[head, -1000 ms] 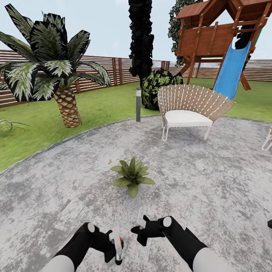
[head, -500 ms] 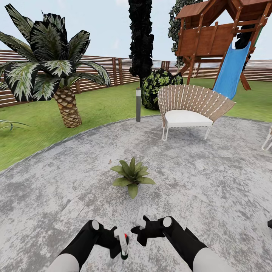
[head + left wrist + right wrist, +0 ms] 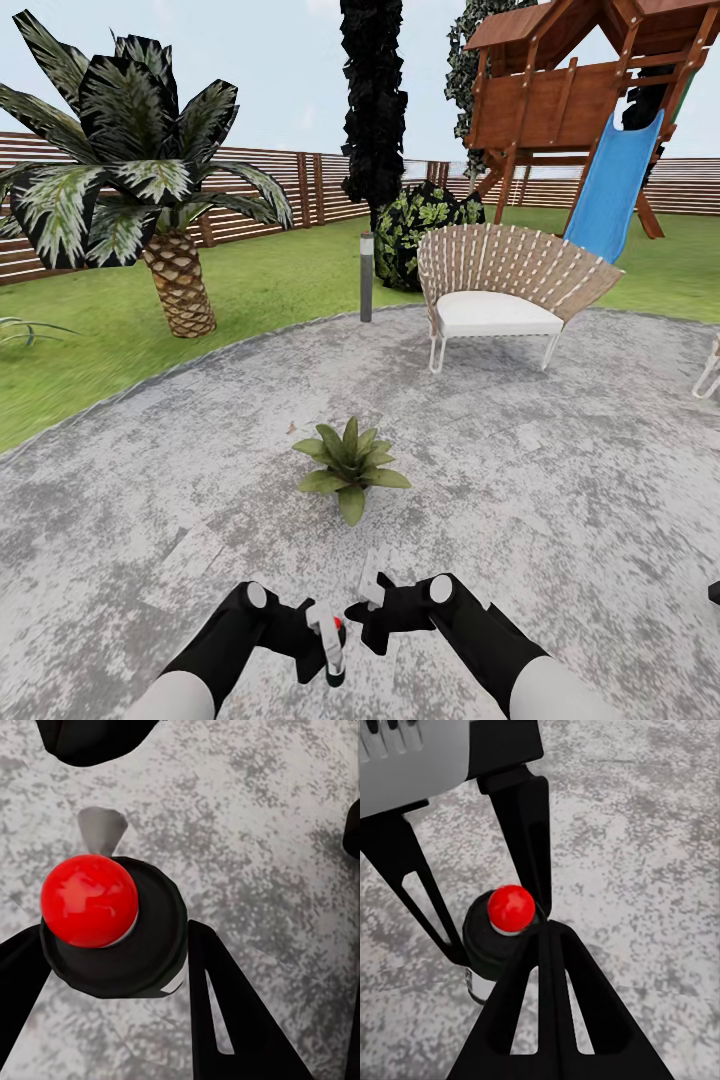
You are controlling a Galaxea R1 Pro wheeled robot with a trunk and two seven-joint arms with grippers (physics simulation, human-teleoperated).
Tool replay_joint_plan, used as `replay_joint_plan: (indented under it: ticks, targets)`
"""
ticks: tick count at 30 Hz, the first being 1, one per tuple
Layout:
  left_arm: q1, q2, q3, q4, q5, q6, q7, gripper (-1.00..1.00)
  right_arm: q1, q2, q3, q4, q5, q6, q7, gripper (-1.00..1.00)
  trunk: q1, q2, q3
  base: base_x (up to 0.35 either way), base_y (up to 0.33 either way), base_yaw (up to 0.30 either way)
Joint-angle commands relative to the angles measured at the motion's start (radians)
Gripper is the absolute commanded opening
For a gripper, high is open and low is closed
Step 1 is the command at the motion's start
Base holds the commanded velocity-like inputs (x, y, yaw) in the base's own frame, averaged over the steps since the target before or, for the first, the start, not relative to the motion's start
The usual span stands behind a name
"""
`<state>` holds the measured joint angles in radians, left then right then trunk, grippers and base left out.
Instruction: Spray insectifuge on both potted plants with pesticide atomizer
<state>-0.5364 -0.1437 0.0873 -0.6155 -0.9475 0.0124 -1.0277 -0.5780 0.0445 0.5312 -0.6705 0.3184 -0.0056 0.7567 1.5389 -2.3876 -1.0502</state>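
One pesticide atomizer [image 3: 330, 640] stands clamped between the closed fingers of the left gripper [image 3: 322, 640], low and close to the robot over the paved patio [image 3: 560, 480]. Its black spray head carries a red button [image 3: 88, 900]. The right gripper [image 3: 368, 605] sits just beside that button, its fingers not touching the head; whether its jaws are spread or closed I cannot tell. Probably one arm steadies the bottle while the other is to press. The potted plant [image 3: 350, 465] lies ahead, near but apart; its pot is hidden under leaves.
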Motion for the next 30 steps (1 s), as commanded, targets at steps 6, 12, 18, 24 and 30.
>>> replay_joint_plan:
  ticks: [6, 12, 18, 24, 30]
  targets:
    - [-0.001, -0.006, 0.007, -0.001, -0.007, 0.0, -0.007, -1.0, 0.0, 0.0, 0.0, -0.001, 0.008, -0.001, 0.003, -1.0, 0.0, 0.0, -0.001, 0.0, 0.0, 0.0]
    - [-0.001, -0.007, 0.007, -0.001, -0.005, 0.0, -0.009, -1.0, 0.0, 0.0, 0.0, -0.001, 0.008, -0.001, 0.003, -1.0, 0.0, 0.0, -0.001, 0.0, 0.0, 0.0]
    - [-0.002, -0.008, 0.008, -0.001, -0.005, 0.0, -0.011, -1.0, 0.0, 0.0, 0.0, -0.001, 0.008, -0.001, 0.003, -1.0, 0.0, 0.0, -0.001, 0.0, 0.0, 0.0]
    - [-0.002, -0.009, 0.007, -0.001, 0.015, -0.001, -0.011, -1.0, 0.0, 0.0, 0.0, -0.001, 0.008, -0.001, 0.003, -1.0, 0.0, 0.0, -0.001, 0.0, 0.0, 0.0]
    - [-0.002, -0.008, 0.007, -0.001, 0.041, 0.0, -0.012, -1.0, 0.0, 0.0, 0.0, -0.001, 0.008, -0.001, 0.003, -1.0, 0.0, 0.0, -0.001, 0.0, 0.0, 0.0]
